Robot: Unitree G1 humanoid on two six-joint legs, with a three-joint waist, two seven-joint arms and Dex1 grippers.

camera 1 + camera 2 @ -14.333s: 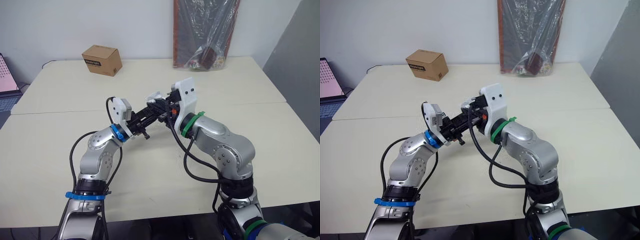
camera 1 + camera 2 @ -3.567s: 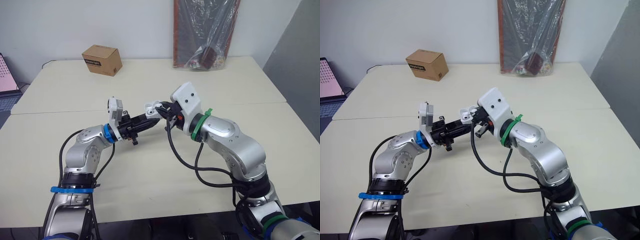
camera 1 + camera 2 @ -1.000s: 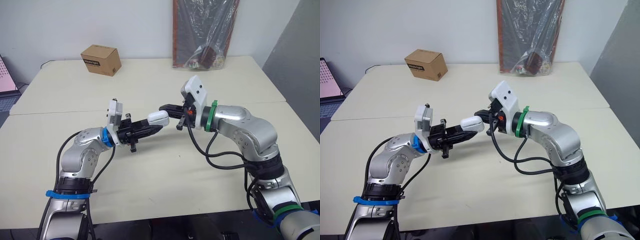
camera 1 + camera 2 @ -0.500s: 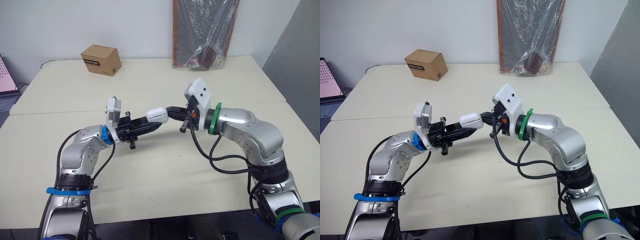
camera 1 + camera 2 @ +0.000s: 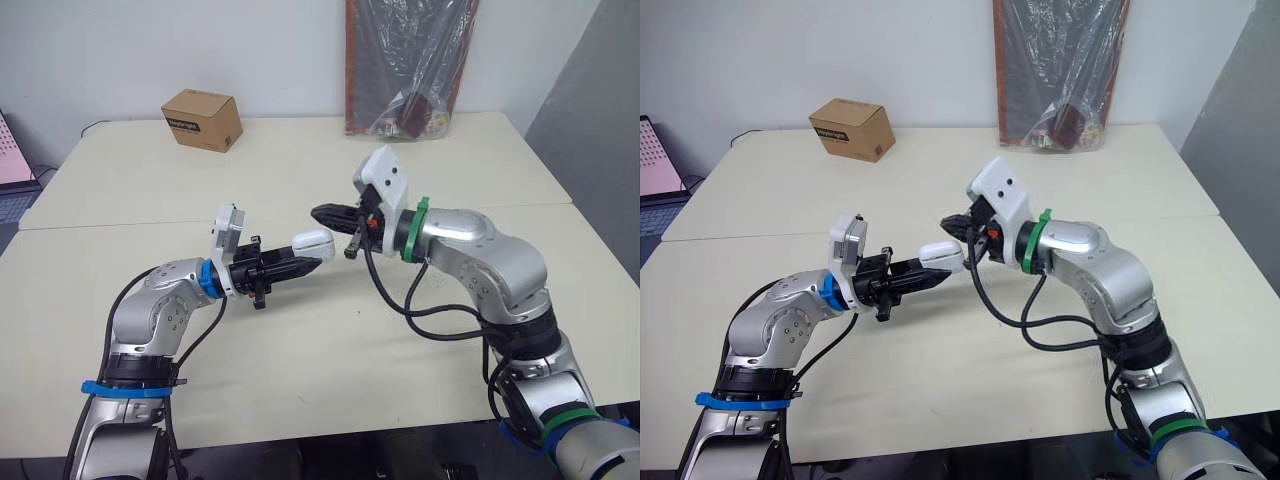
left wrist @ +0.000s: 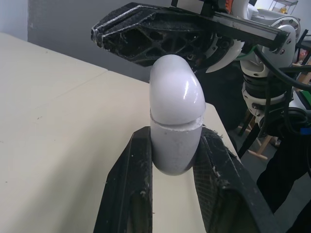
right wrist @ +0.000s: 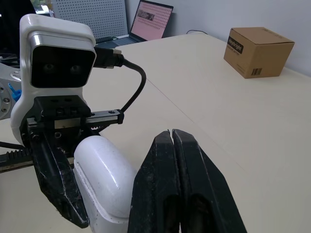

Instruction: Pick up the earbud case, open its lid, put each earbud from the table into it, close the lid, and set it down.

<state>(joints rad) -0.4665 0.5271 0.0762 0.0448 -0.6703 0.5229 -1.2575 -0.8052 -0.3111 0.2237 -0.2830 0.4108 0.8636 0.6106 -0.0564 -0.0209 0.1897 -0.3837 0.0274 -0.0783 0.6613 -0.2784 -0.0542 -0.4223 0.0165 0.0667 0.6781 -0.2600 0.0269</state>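
Box (image 5: pixel 204 120): brown carton at the far left of the table (image 5: pixel 300 345), well apart from the work.
Left arm: elbow bent, forearm reaching toward the middle and held low over the table; it has dropped a little in the last half second.
Left gripper (image 5: pixel 300 264): clenched on the lower half of the case, one finger on each side.
Case (image 5: pixel 313 241): white, carried in the air above mid-table, domed lid toward the right gripper. The lid stood open a few seconds ago and is now shut, seam closed all round. By this reading, loading and closing are done and only setting it down is left.
Right gripper (image 5: pixel 325 213): fingers pressed together, holding nothing. It was at the end of the case half a second ago and now sits just over the lid; whether it touches cannot be told.
Right arm: elbow out to the right, forearm level, wrist pointing left.
Bag (image 5: pixel 410 65): clear plastic against the back wall, uninvolved.
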